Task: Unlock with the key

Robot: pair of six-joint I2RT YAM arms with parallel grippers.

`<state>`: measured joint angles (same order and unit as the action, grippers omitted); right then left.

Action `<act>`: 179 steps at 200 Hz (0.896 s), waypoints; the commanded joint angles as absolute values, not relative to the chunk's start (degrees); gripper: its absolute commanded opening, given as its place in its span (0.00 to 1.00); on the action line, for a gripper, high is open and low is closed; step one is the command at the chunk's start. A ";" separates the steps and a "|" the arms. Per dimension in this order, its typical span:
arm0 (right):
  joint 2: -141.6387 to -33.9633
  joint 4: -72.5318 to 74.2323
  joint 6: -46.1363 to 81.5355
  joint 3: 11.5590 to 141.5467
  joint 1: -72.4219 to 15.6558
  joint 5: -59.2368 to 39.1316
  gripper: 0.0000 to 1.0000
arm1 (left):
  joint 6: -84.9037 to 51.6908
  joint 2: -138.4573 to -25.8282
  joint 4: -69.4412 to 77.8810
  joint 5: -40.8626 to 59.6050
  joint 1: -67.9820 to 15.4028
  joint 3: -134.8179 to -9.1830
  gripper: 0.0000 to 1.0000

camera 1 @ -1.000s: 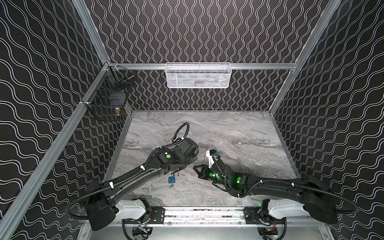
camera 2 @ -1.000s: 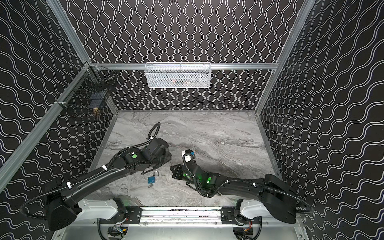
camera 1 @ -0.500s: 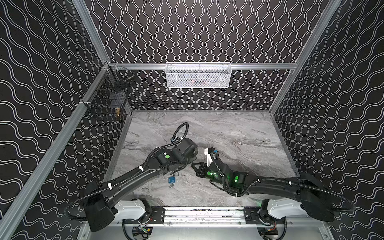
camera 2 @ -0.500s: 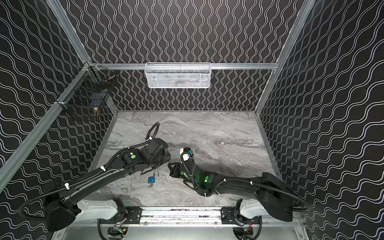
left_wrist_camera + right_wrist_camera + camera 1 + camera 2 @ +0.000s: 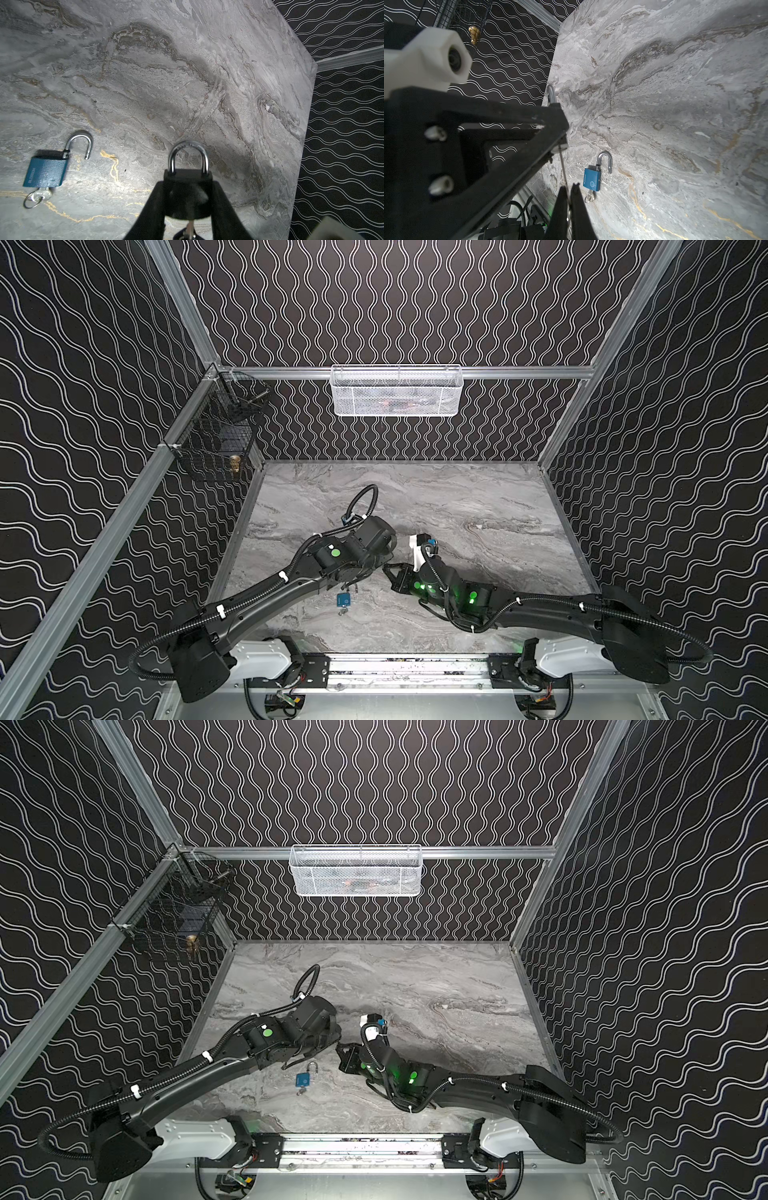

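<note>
Since a second ago my right arm crept left: right end effector [image 5: 569,190] (pinched together on the key [image 5: 190,225]) meets the black padlock [image 5: 187,197], clamped in my left end effector [image 5: 188,184] above the surface [image 5: 457,506], near middle. Twist slowly, key axis aligned, padlock braced.

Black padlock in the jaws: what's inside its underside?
A silver key pokes from the black padlock; its blade still shows outside the body, its head pinched in the right arm's jaws.
</note>
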<state>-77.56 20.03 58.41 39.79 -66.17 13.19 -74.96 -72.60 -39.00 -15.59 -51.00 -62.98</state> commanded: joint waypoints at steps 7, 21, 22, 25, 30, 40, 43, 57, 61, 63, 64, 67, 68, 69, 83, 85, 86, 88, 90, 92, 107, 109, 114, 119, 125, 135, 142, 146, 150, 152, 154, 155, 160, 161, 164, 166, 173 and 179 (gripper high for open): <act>-78.20 20.78 59.13 40.63 -66.19 14.71 0.00 | -74.85 -72.71 -37.93 -15.38 -50.98 -63.38 0.17; -78.10 21.35 58.79 40.49 -66.18 14.97 0.00 | -74.85 -72.60 -37.61 -15.29 -50.98 -63.28 0.16; -78.07 21.44 58.71 40.46 -66.18 14.96 0.00 | -74.86 -72.60 -37.57 -15.29 -50.98 -63.28 0.16; -78.13 21.77 58.66 40.31 -66.18 14.92 0.00 | -74.91 -72.60 -37.68 -15.27 -50.98 -63.24 0.16; -78.09 22.04 58.65 40.20 -66.19 14.86 0.00 | -74.98 -72.72 -37.69 -15.21 -50.98 -63.33 0.16; -78.16 21.53 58.69 40.58 -66.23 15.13 0.00 | -74.97 -72.62 -37.44 -14.97 -50.98 -63.21 0.16; -78.22 21.35 58.71 40.67 -66.23 15.26 0.00 | -75.08 -72.61 -37.32 -14.89 -50.98 -63.20 0.16; -78.32 20.58 58.58 41.12 -66.18 15.11 0.00 | -74.82 -72.57 -37.04 -14.69 -51.00 -63.24 0.15; -78.32 20.30 58.54 41.21 -66.19 15.22 0.00 | -74.75 -72.59 -37.16 -14.82 -51.07 -63.28 0.15; -78.29 20.19 58.49 41.22 -66.25 15.30 0.00 | -74.76 -72.60 -37.22 -14.78 -51.00 -63.41 0.15; -78.26 20.16 58.47 41.22 -66.26 15.34 0.00 | -74.73 -72.64 -37.29 -14.77 -50.99 -63.39 0.15; -78.14 20.05 58.36 41.18 -66.20 15.36 0.00 | -74.63 -72.67 -37.51 -14.90 -51.05 -63.45 0.15; -78.14 20.05 58.36 41.20 -66.19 15.46 0.00 | -74.58 -72.68 -37.52 -14.92 -51.06 -63.45 0.15; -78.05 20.04 58.36 41.21 -66.19 15.51 0.00 | -74.56 -72.68 -37.57 -14.93 -51.06 -63.45 0.15; -77.34 20.20 58.03 40.96 -66.10 16.09 0.00 | -74.36 -72.90 -38.71 -15.34 -51.08 -63.57 0.15; -77.30 20.15 58.01 40.89 -66.14 16.11 0.00 | -74.36 -72.87 -38.86 -15.41 -51.07 -63.55 0.15; -77.23 20.18 58.01 40.88 -66.12 16.14 0.00 | -74.40 -72.91 -38.90 -15.49 -51.07 -63.55 0.15; -77.14 20.23 57.90 40.78 -66.10 16.25 0.00 | -74.37 -72.94 -38.97 -15.56 -51.11 -63.50 0.15; -77.03 20.22 57.80 40.78 -66.03 16.28 0.00 | -74.42 -72.81 -39.08 -15.62 -51.08 -63.47 0.15; -76.89 20.22 57.67 40.72 -66.01 16.31 0.00 | -74.37 -72.85 -39.15 -15.75 -51.11 -63.46 0.14; -75.92 19.85 57.24 40.69 -65.80 16.45 0.00 | -75.05 -72.26 -39.42 -16.26 -51.11 -62.78 0.14; -75.82 19.73 57.16 40.63 -65.76 16.44 0.00 | -75.06 -72.18 -39.39 -16.37 -51.08 -62.67 0.14; -75.48 19.70 56.98 40.60 -65.66 16.35 0.00 | -75.36 -71.91 -39.30 -16.43 -51.11 -62.30 0.14; -75.13 19.65 56.80 40.56 -65.60 16.26 0.00 | -75.70 -71.65 -39.20 -16.53 -51.07 -62.00 0.14; -74.76 19.60 56.46 40.56 -65.57 16.18 0.00 | -75.92 -71.42 -39.02 -16.54 -51.06 -61.81 0.14; -74.45 19.03 56.08 40.88 -65.58 16.00 0.00 | -76.23 -71.07 -38.94 -16.50 -51.09 -61.62 0.13; -74.42 18.03 55.90 41.43 -65.58 16.12 0.00 | -76.58 -70.95 -39.02 -16.31 -51.07 -61.62 0.13; -74.52 17.66 55.82 41.66 -65.57 16.01 0.00 | -76.69 -70.92 -38.88 -16.20 -51.06 -61.54 0.13; -74.73 17.13 55.88 42.02 -65.57 15.77 0.00 | -76.82 -70.86 -38.65 -16.14 -51.06 -61.59 0.13; -74.82 16.92 55.89 42.17 -65.59 15.57 0.00 | -76.93 -70.85 -38.56 -15.99 -51.09 -61.54 0.13; -74.96 16.82 55.94 42.23 -65.59 15.34 0.00 | -76.98 -70.80 -38.40 -15.91 -51.07 -61.55 0.13; -75.01 16.80 55.92 42.25 -65.58 15.23 0.00 | -77.03 -70.77 -38.36 -15.86 -51.07 -61.58 0.13; -75.13 16.85 56.05 42.32 -65.59 14.81 0.00 | -77.29 -70.66 -38.13 -15.57 -51.06 -61.44 0.13; -75.14 16.86 56.11 42.34 -65.62 14.79 0.00 | -77.32 -70.62 -38.01 -15.52 -51.06 -61.44 0.13; -75.29 16.94 56.22 42.35 -65.65 14.71 0.00 | -77.42 -70.65 -37.89 -15.31 -51.06 -61.38 0.13; -75.38 17.00 56.31 42.36 -65.65 14.62 0.00 | -77.56 -70.59 -37.60 -15.19 -51.06 -61.38 0.13; -75.56 17.36 56.77 42.23 -65.69 14.51 0.00 | -77.76 -70.51 -37.07 -14.66 -51.08 -61.27 0.12; -75.73 17.68 57.04 42.14 -65.66 14.53 0.00 | -78.08 -70.49 -36.66 -14.11 -51.07 -61.11 0.12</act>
